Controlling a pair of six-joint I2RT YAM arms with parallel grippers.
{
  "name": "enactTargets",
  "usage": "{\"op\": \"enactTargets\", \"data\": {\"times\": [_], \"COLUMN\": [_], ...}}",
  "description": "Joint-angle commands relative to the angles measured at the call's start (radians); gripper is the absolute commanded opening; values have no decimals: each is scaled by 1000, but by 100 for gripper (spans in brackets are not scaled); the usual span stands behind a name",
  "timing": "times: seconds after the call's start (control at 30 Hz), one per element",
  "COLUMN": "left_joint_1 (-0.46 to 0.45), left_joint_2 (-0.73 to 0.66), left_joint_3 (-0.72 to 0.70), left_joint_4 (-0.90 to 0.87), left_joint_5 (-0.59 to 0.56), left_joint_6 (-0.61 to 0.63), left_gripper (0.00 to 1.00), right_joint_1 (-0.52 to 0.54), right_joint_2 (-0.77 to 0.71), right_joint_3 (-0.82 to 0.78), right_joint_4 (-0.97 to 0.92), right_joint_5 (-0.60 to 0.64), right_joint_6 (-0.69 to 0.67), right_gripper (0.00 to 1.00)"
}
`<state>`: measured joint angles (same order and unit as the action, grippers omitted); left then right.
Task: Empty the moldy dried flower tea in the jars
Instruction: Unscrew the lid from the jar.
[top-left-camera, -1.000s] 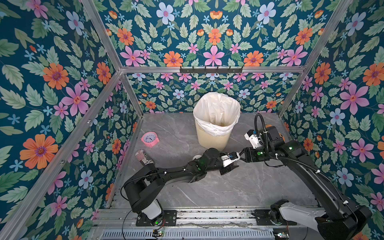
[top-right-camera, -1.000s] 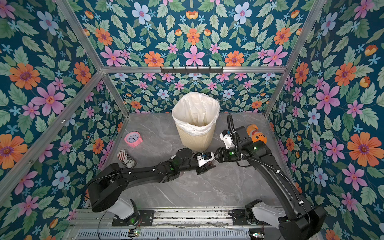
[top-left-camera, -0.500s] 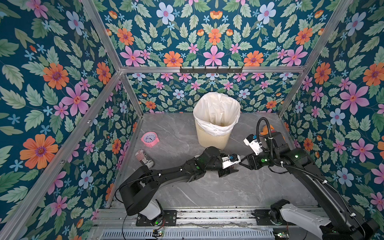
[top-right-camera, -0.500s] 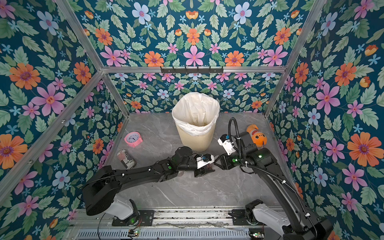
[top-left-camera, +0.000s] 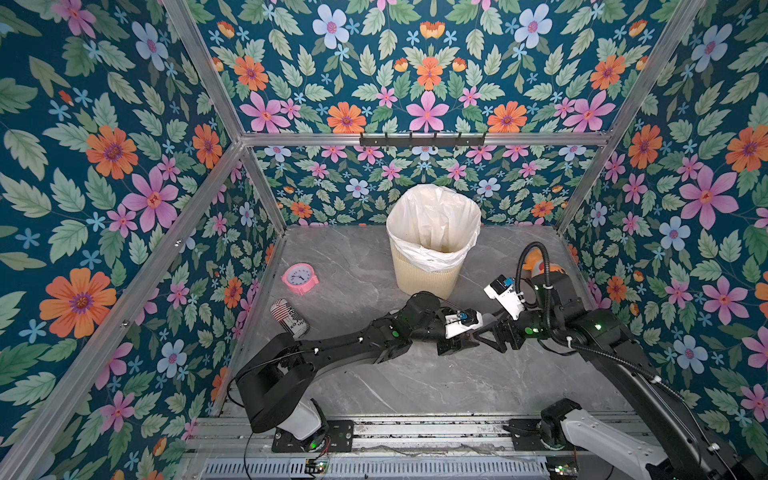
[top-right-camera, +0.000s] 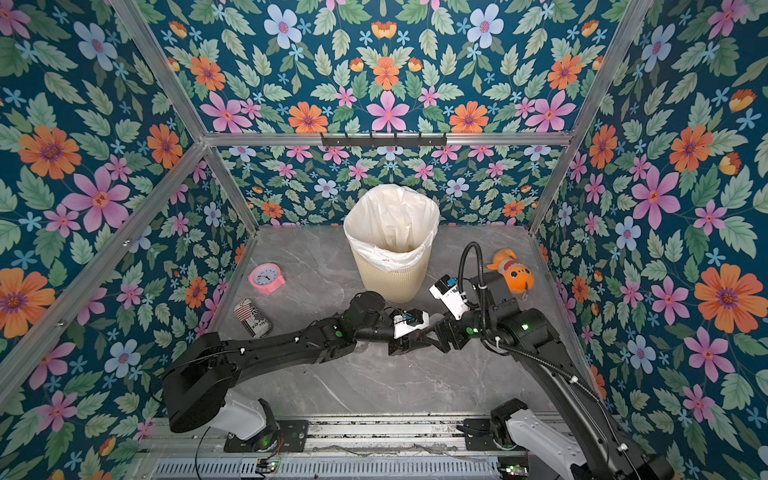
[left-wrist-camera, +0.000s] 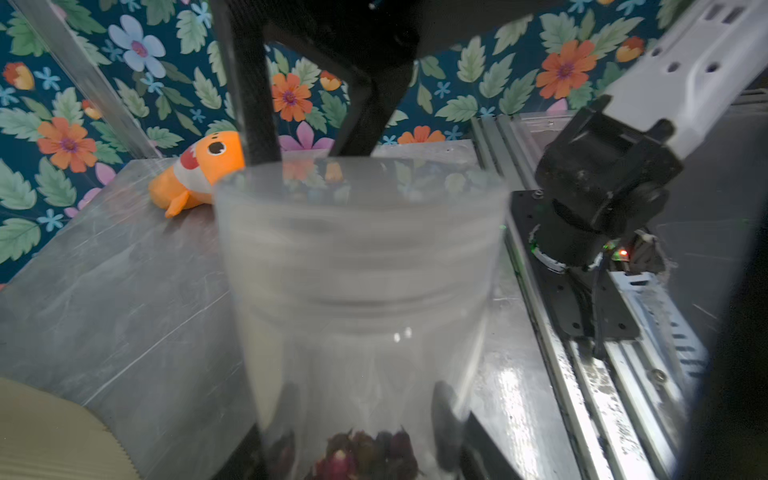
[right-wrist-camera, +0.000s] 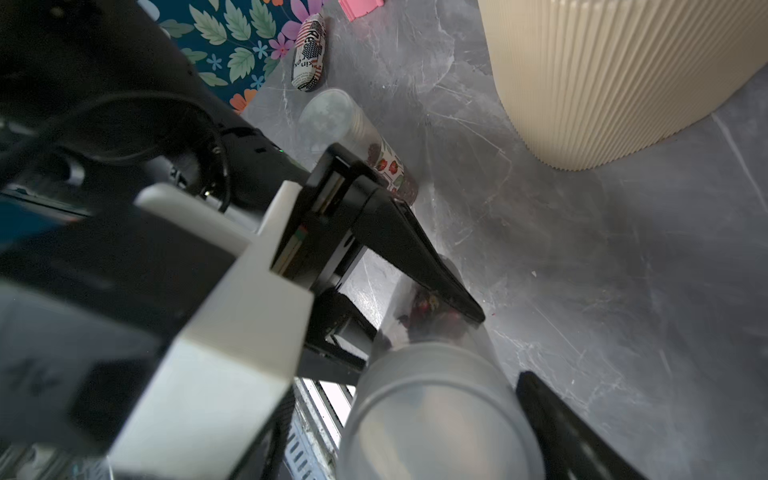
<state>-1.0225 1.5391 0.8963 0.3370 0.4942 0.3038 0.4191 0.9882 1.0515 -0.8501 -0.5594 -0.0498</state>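
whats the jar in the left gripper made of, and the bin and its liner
jar: looks like clear glossy plastic; the dried buds show through its wall.
bin: probably matte cream plastic, with fine vertical ribs.
liner: thin translucent white film, likely plastic, crinkled and folded over the rim.

- Two clear jars: one plain jar (left-wrist-camera: 357, 270) and one labelled jar (right-wrist-camera: 357, 129).
- Two portions of dried flower tea (left-wrist-camera: 361, 455), one inside each jar.
- One ribbed bin (top-left-camera: 428, 276).
- One pink clock (top-left-camera: 299, 279).
- One patterned can (top-left-camera: 289, 318).
- One orange plush toy (top-right-camera: 513, 272).
- Two black arms: left arm (top-left-camera: 353, 345), right arm (top-left-camera: 602, 332).
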Motion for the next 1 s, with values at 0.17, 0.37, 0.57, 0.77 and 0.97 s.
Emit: {"op": "enactTargets", "data": {"times": [0.17, 0.37, 0.57, 0.77, 0.97], "left_joint_1": [1, -1, -1, -1, 0], "left_joint_2": [-1, 17, 38, 42, 25], "left_joint_3": [-25, -14, 10, 27, 49], "left_joint_4": [110, 108, 78, 44, -15], "left_joint_5": [-174, -240, -256, -224, -94], "left_joint_6": [-7, -15, -6, -2, 4], "left_gripper": [52, 52, 52, 52, 52], "right_joint_1": [-37, -78, -77, -77, -77], "right_joint_2": [53, 156, 204, 209, 176], "right_joint_3": [65, 145, 180, 188, 172], "right_joint_4": [-41, -88, -75, -98, -128], "right_joint_5": [55, 44, 30, 5, -37], "right_joint_6": [150, 213, 243, 213, 87], "right_gripper": [79, 73, 69, 60, 52]}}
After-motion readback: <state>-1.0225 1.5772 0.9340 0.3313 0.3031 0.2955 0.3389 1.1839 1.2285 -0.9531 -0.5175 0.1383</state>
